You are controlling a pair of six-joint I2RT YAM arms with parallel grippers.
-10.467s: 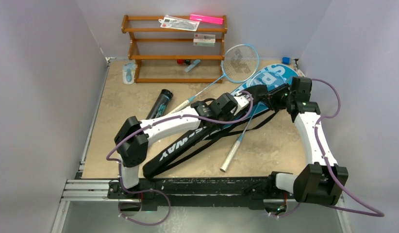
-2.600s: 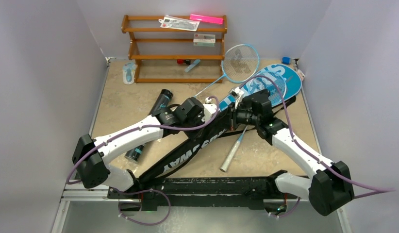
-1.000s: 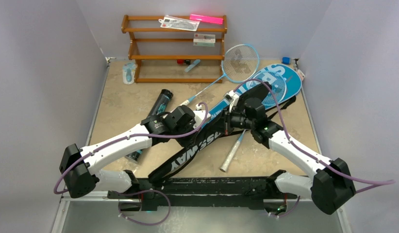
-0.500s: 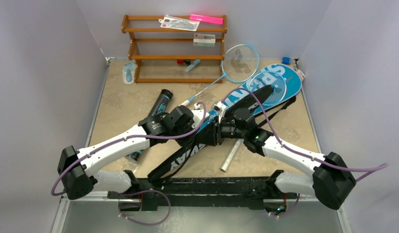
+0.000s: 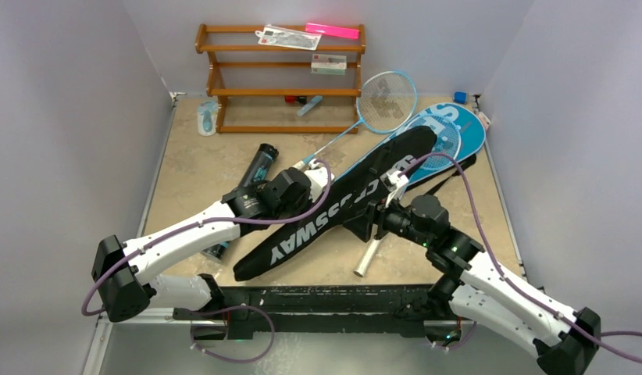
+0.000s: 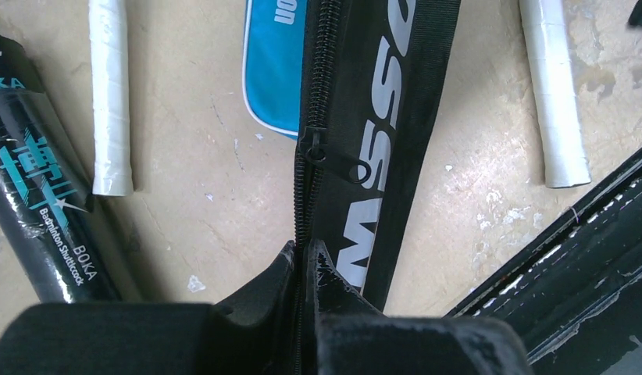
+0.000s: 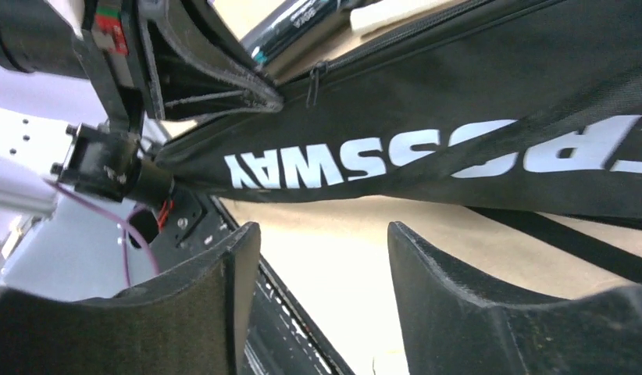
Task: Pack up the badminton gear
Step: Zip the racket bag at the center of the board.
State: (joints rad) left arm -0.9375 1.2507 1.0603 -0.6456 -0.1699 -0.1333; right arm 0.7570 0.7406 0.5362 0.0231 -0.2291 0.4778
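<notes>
Left hand (image 6: 305,259) clamps the zip edge of the long black fabric "CROSSWAY" racket cover (image 6: 388,94) above the tan worktop (image 6: 208,180); right hand (image 7: 324,258) spread apart nearby.

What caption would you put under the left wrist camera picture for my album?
Left gripper pinches the zipper edge of the black CROSSWAY cover, black tube lying alongside.
</notes>
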